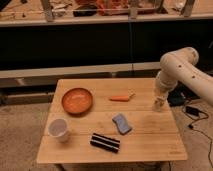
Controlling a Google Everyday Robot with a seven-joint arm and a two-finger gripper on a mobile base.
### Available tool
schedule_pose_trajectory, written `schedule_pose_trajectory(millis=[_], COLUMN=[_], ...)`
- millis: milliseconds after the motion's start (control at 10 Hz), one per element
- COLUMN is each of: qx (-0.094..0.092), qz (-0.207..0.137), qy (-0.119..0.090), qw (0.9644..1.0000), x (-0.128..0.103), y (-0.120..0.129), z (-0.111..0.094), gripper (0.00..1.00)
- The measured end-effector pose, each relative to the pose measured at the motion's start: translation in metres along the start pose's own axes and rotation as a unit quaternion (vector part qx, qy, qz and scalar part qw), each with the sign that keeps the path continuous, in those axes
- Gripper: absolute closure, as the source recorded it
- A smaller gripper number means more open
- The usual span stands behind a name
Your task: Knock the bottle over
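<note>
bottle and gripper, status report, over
Gripper shut, well above the table edge, right at the bottle. Bottle upright, not yet knocked over. Nothing between them; carrot lies well apart.

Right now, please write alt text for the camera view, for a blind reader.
A white robot arm has its shut end effector at a pale bottle near a wooden table's right edge; bowl, carrot, cup, sponge lie leftward.

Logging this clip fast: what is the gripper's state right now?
Gripper: shut, well above the right edge of the table, right at the bottle; whether it grips the bottle cannot be told.
</note>
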Motion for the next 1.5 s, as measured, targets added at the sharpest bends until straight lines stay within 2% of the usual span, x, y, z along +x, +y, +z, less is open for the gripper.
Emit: schedule_pose_trajectory(millis=[100,200,400,500,700,800,900,1000,1200,1300,1500], qx=[-0.001,-0.002,-0.002,-0.003,0.000,0.001,0.001,0.002,0.004,0.005,0.006], qz=[0.003,0.006,0.016,0.019,0.025,0.027,0.027,0.028,0.033,0.034,0.040], qy=[-0.003,-0.008,-0.006,-0.006,-0.008,-0.008,-0.008,-0.007,-0.005,-0.004,-0.004], qw=[1.0000,0.9999,0.9999,0.9998,0.9997,0.9996,0.9996,0.9996,0.9994,0.9994,0.9992], x=[0.001,0.002,0.020,0.027,0.026,0.025,0.021,0.021,0.023,0.024,0.023], y=[-0.002,-0.005,-0.012,-0.015,-0.021,-0.023,-0.024,-0.024,-0.027,-0.028,-0.032], z=[0.000,0.002,0.007,0.009,0.009,0.008,0.009,0.009,0.008,0.008,0.008], gripper=[0.97,0.89,0.78,0.69,0.50,0.48,0.51,0.58,0.79,0.82,0.77])
